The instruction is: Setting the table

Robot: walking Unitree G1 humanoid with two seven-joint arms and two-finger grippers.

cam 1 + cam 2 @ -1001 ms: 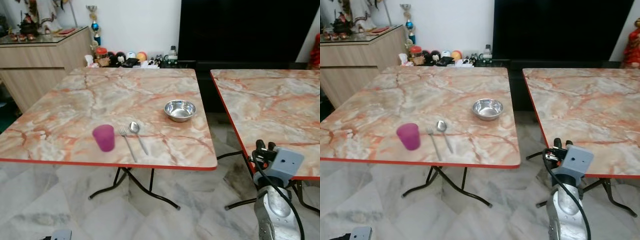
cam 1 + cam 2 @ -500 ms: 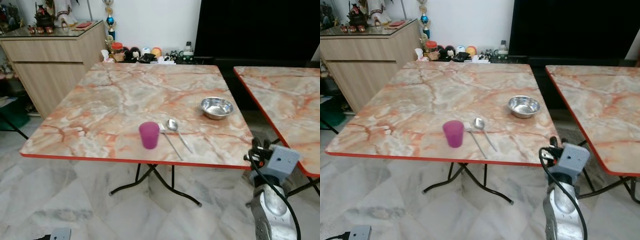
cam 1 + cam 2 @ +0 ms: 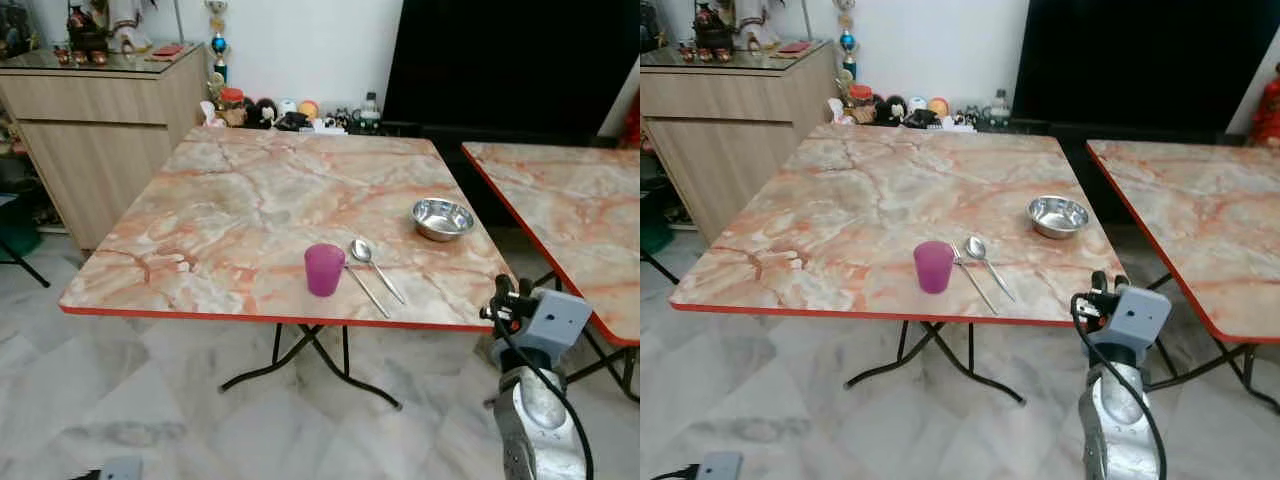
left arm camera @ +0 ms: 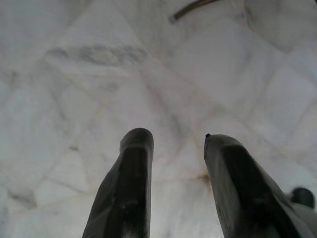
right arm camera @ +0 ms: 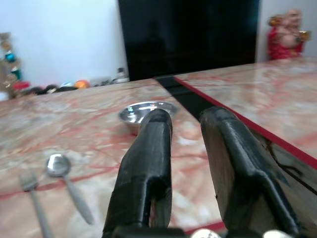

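The left gripper [image 4: 173, 188] hangs low over the pale tiled floor [image 4: 99, 89], its two black fingers apart with nothing between them; this arm looks idle.

On the near marble-patterned table [image 3: 230, 200], a purple plastic cup [image 3: 324, 269] stands upright near the front edge. It is probably light and a little slick, and could tip if nudged from one side, so a squeeze across the middle of its wall, below the rim, seems the safest hold. Just beside it, at its 3 o'clock, lie a fork [image 3: 368, 290] and then a spoon [image 3: 374, 266], side by side and close together, bowl and tines pointing away from the robot. Both are thin, stiff metal lying flat on a hard top, so they will likely be awkward to pinch; the narrow handle ends nearest the front edge offer the best purchase, perhaps after sliding them to the edge. At about 1 o'clock from the spoon, well apart from it, sits a small steel bowl [image 3: 442, 218], rigid, smooth and likely to skate; gripping over its rim looks better than clasping the curved outside.

The right gripper [image 5: 185, 148] is raised in front of the table's near right corner, its fingers parted and empty, pointing toward the bowl. At 3 o'clock stands a second table [image 3: 570, 210].
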